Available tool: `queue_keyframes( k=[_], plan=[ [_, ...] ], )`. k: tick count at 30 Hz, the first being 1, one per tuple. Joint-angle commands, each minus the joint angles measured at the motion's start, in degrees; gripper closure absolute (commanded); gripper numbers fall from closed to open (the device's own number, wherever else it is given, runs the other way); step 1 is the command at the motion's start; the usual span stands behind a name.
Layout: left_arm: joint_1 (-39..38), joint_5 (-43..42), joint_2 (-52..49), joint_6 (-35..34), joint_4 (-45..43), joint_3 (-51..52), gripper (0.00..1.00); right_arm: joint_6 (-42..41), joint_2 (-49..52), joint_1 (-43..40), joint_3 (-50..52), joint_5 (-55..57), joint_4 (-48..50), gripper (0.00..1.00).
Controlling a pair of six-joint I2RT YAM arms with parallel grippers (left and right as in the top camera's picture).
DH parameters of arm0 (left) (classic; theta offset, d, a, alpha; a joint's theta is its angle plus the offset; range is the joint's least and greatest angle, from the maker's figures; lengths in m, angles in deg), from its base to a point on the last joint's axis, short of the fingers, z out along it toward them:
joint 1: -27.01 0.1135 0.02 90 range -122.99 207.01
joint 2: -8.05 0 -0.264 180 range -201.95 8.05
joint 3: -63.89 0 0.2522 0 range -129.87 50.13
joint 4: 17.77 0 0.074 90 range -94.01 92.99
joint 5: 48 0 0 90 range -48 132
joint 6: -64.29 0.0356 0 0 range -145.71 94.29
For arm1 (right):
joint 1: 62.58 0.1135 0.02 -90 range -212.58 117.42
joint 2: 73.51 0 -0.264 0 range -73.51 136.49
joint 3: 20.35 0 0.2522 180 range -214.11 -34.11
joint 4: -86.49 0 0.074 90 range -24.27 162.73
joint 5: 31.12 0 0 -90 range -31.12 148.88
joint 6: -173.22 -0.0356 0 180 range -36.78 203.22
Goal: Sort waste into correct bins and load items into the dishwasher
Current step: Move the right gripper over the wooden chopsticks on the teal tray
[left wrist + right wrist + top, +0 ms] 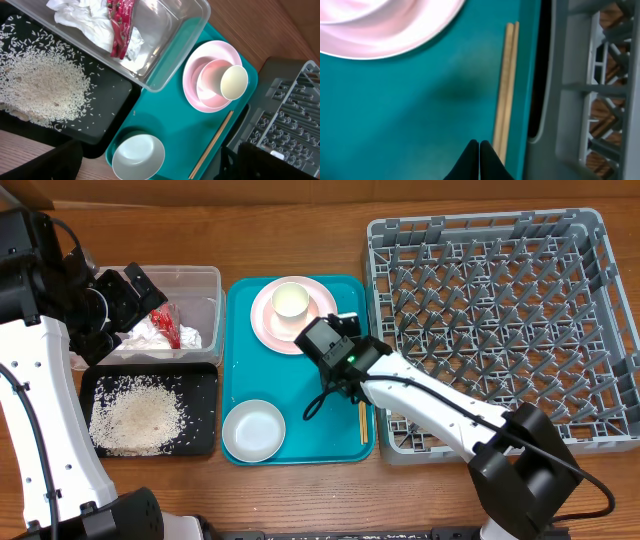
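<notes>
Teal tray (395,125), right jaws together just beside chopsticks (506,85), pink plate (380,25) well apart, left jaws apart

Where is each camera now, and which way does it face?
Overhead: above the table, facing straight down; teal tray, dish rack, left arm, right arm.
Left wrist: high over the clear tub, facing down; fingers of the left hand at bottom corners.
Right wrist: low over the tray beside chopsticks; shut right hand at bottom.
Shared: both wrist views show pink plate, chopsticks.
</notes>
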State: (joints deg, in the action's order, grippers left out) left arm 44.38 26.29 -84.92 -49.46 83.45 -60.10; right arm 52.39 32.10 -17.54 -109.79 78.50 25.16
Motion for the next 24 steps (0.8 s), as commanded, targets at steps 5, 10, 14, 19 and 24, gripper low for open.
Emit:
queue_keyframes(
  k=[5,10,14,19,24],
  plan=[
    [0.2,-0.39,0.07,1.05,-0.09,-0.76,0.0,-0.24,0.31,-0.11,4.9,3.74,4.81,0.82],
    [0.2,-0.42,0.07,1.05,-0.09,-0.76,0.0,1.27,0.31,-0.11,6.64,3.56,5.22,0.74],
    [0.2,-0.39,0.09,1.07,-0.09,-0.76,0.0,4.57,0.31,-0.11,7.06,3.23,4.76,0.65],
    [0.2,-0.39,0.09,1.05,-0.09,-0.76,0.0,5.73,0.33,-0.09,7.06,0.85,4.48,0.61],
    [0.2,-0.39,0.09,1.05,-0.09,-0.76,0.0,3.85,0.76,-0.11,7.06,0.72,5.66,0.61]
  ],
)
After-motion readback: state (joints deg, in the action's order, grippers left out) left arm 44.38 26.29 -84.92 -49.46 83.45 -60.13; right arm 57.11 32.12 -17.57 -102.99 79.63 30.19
